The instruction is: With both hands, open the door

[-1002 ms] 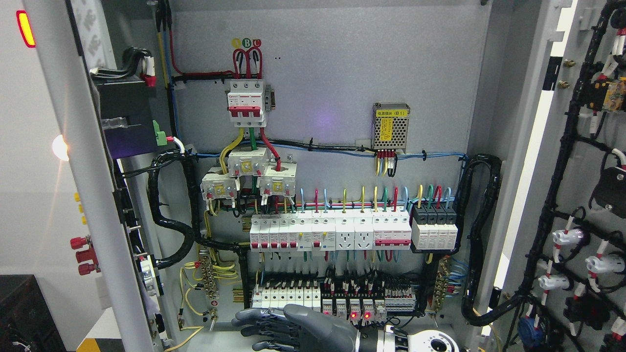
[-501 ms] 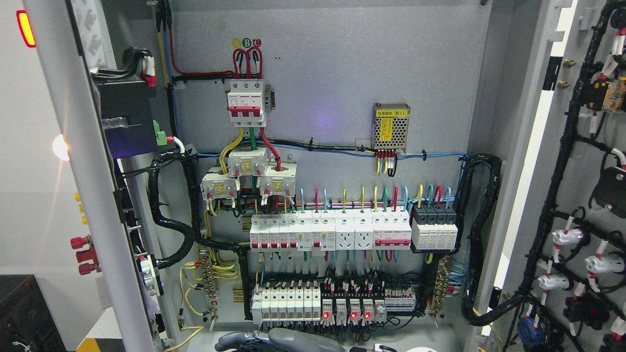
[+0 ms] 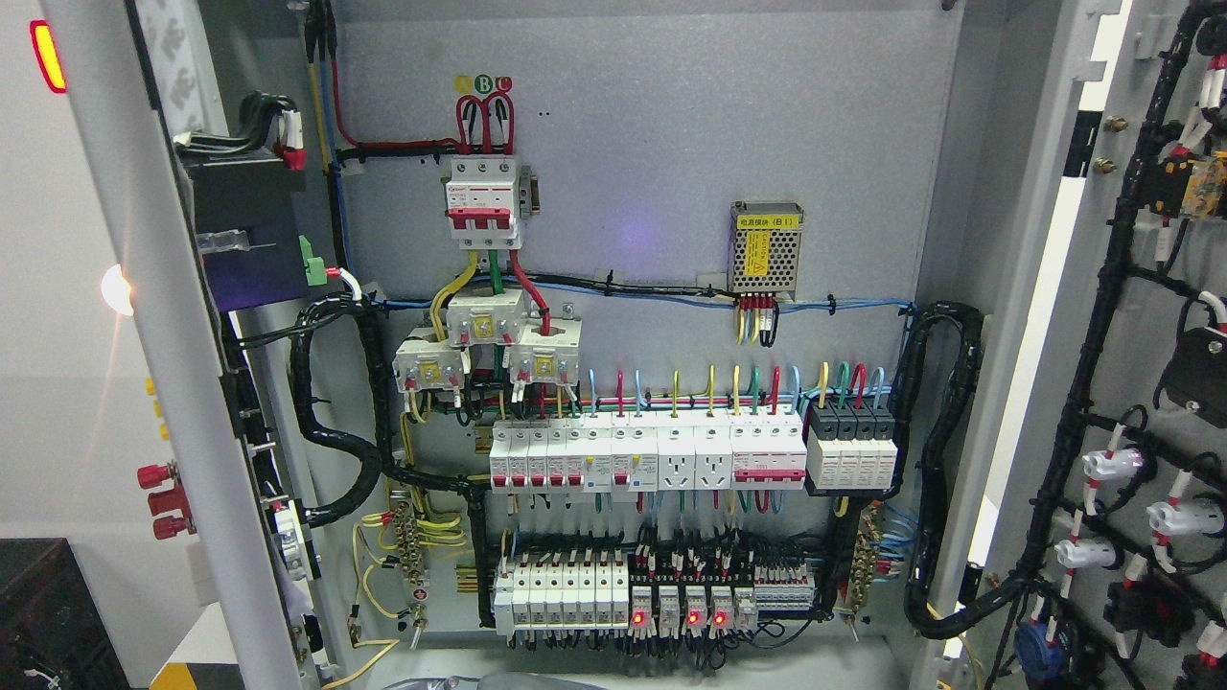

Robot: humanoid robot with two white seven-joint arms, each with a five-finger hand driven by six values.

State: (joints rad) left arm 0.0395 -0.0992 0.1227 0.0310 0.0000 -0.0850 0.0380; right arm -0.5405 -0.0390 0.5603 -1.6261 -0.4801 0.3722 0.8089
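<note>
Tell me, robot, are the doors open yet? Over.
Sliver of a hand at bottom edge, grip unreadable. Left door partly open, right door swung wide, breakers exposed. No obstruction seen. Over.

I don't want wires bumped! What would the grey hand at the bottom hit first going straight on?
Cannot tell: only a sliver of the hand shows at the bottom edge, so its direction is hidden.

Plain pale wall (image 3: 57,402) at left; black box (image 3: 43,613) below.

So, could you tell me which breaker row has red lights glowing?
The bottom row: three red lights glow right of its white switches; the middle row shows none.
</note>
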